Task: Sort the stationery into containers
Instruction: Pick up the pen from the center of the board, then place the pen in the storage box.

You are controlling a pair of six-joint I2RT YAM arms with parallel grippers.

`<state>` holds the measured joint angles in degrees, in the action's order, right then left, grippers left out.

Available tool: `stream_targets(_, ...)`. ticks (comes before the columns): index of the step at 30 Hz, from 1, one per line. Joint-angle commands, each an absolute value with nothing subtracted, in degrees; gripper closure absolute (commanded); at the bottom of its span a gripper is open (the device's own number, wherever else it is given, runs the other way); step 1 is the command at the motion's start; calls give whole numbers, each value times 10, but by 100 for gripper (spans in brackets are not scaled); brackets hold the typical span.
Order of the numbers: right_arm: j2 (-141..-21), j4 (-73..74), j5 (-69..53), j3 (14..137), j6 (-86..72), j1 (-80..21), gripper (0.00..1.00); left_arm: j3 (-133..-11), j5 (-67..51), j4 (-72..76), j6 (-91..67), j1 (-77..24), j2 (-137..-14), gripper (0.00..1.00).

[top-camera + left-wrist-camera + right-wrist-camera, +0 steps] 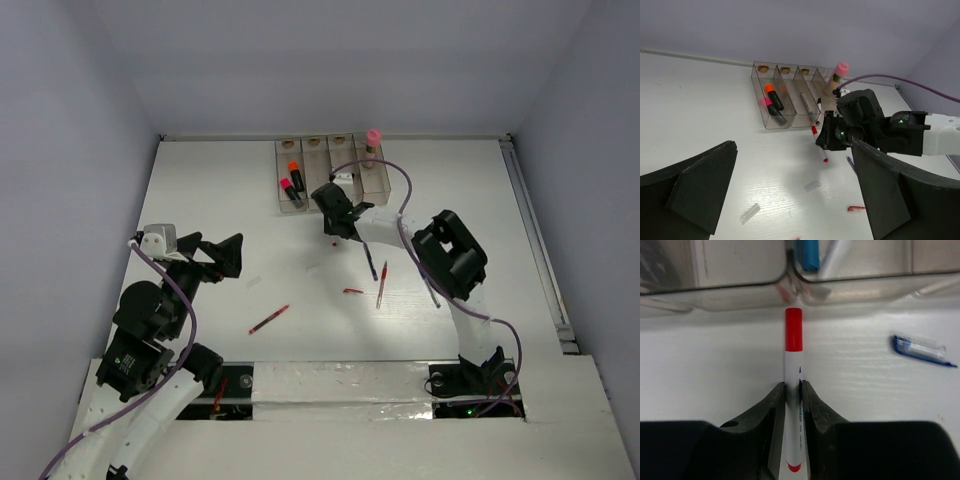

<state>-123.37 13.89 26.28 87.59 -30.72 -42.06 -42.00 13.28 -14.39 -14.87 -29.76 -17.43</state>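
My right gripper [793, 387] is shut on a white marker [793, 370] with a red cap, low over the table just in front of the containers [740, 287]. From above, this gripper [338, 225] sits at the near end of the four clear bins [330, 175]. In the left wrist view the marker [819, 147] hangs tilted from it. The leftmost bin holds two black highlighters [772, 96], another holds a pale marker [810, 105], and a pink-capped glue stick [373, 140] stands in the right one. My left gripper [215, 255] is open and holds nothing.
A red pen [268, 319] lies mid-table. A second red pen [381, 284], a blue pen [370, 258] and a red cap [352, 291] lie under my right arm. Two clear caps [812, 186] [749, 213] lie below my left gripper. A blue cap [920, 350] lies right of the marker.
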Motion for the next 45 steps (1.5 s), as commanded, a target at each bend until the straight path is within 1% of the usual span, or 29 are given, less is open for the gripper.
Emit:
stream_targets(1,-1197,149,280,826,-311,-420,77,-418,127,-116,-146,-294,-169,1)
stream_targets(6,-1170,139,272,802,-308,-420,89,-418,130,-116,-146,-294,-170,1)
stream_targets(8,-1154,118,260,788,-303,-420,96,-418,129,-117,-147,-294,-173,1)
stream_targets(10,-1122,104,249,779,-294,-420,99,-418,129,-117,-147,-294,-175,1)
stream_targets(12,-1101,89,243,770,-280,-420,100,-418,131,-117,-147,-294,-176,1)
stream_targets(16,-1027,51,210,741,-258,-420,100,-418,131,-117,-147,-294,-180,1)
stream_targets(18,-1009,30,206,738,-237,-420,100,-418,131,-115,-147,-294,-181,1)
stream_targets(19,-1010,32,202,757,-229,-420,100,-418,130,-115,-147,-294,-183,1)
stream_targets(23,-1049,45,195,823,-193,-382,100,-418,130,-115,-146,-294,-185,1)
stream_targets(25,-1069,46,173,848,-178,-365,100,-418,131,-116,-146,-294,-186,1)
stream_targets(30,-1152,59,139,961,-142,-312,100,-418,131,-115,-146,-294,-192,1)
stream_targets(35,-1223,98,128,1065,-121,-297,100,-419,133,-113,-145,-294,-200,1)
stream_targets(36,-1235,106,128,1096,-118,-297,99,-419,133,-113,-145,-294,-201,1)
stream_targets(37,-1254,112,134,1107,-118,-297,95,-419,133,-112,-145,-294,-203,1)
stream_targets(39,-1265,117,147,1120,-118,-292,91,-419,133,-112,-145,-294,-204,1)
stream_targets(40,-1272,116,143,1127,-118,-292,87,-419,133,-112,-145,-294,-205,1)
stream_targets(41,-1273,114,139,1128,-118,-292,85,-419,132,-112,-146,-294,-206,1)
stream_targets(44,-1286,114,135,1149,-116,-292,82,-419,129,-110,-145,-289,-207,1)
stream_targets(45,-1290,123,138,1158,-114,-292,79,-419,128,-111,-145,-289,-208,1)
